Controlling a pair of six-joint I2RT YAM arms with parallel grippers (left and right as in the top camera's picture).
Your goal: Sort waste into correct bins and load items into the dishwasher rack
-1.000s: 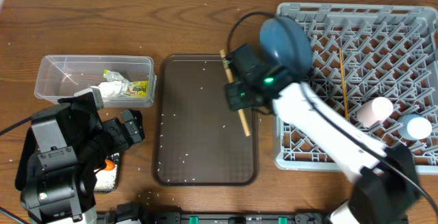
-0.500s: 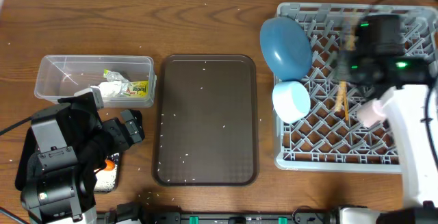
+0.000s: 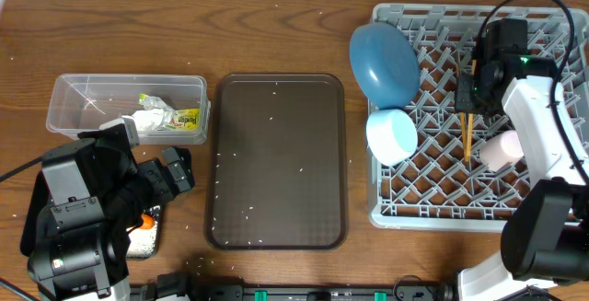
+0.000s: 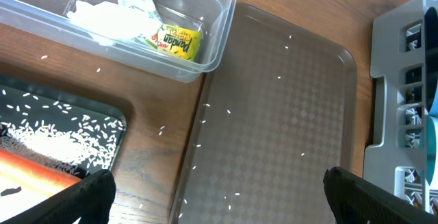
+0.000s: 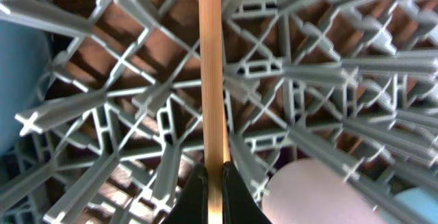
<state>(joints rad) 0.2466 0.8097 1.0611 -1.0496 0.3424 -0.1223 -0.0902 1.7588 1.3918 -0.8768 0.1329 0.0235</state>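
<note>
My right gripper (image 3: 471, 94) is shut on a wooden chopstick (image 3: 467, 137) over the grey dishwasher rack (image 3: 552, 25). In the right wrist view the chopstick (image 5: 211, 66) runs straight up from the shut jaws (image 5: 213, 183) across the rack pegs. The blue plate (image 3: 382, 62), white bowl (image 3: 391, 135) and pinkish cup (image 3: 502, 149) sit in the rack. My left gripper (image 4: 219, 203) is open and empty above the table beside the black tray (image 4: 102, 114), which holds rice (image 4: 41, 138) and the carrot (image 4: 34, 172). The clear tub (image 3: 83, 89) holds the wrapper (image 4: 174, 40) and napkin (image 4: 102, 15). The light-blue cup is hidden under my right arm.
The dark brown serving tray (image 3: 276, 154) lies between tub and rack, with scattered rice grains on it. The left arm's body covers most of the black tray (image 3: 152, 238) from above. The rack's near-left edge shows in the left wrist view (image 4: 393, 101).
My right arm carried the chopstick from the brown tray to the right, over the rack. The white bowl came into view. The left arm has not moved.
</note>
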